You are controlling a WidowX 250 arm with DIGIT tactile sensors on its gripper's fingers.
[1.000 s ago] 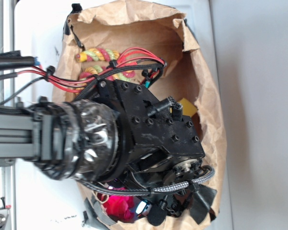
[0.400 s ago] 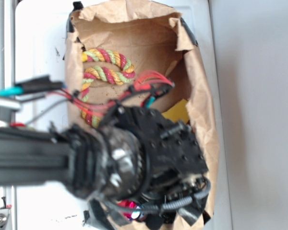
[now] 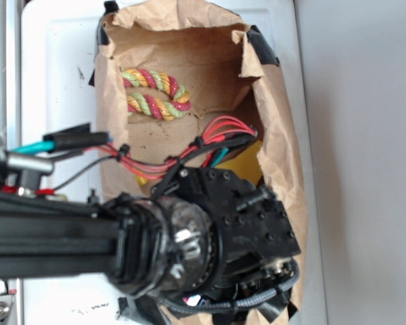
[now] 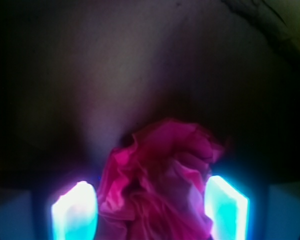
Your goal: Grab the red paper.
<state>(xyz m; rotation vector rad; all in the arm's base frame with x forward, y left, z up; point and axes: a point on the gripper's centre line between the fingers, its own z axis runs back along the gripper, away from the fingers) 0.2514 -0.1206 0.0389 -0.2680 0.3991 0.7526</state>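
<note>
Fingers down around the red paper, not yet closed.

My fingers [image 4: 74,210] stand wide apart with the red paper [image 4: 157,182] between them, nothing gripped; I have dropped deeper into the paper bag [image 3: 284,122] over the last second. Bag walls crowd close; the rope [image 3: 152,91] lies well behind.

Even daylight fills the exterior view, and my arm [image 3: 88,237] shows clearly. My wrist view is dark and murky; only the red paper [image 4: 157,182] shows between my two glowing, overexposed fingers [image 4: 74,210].
</note>
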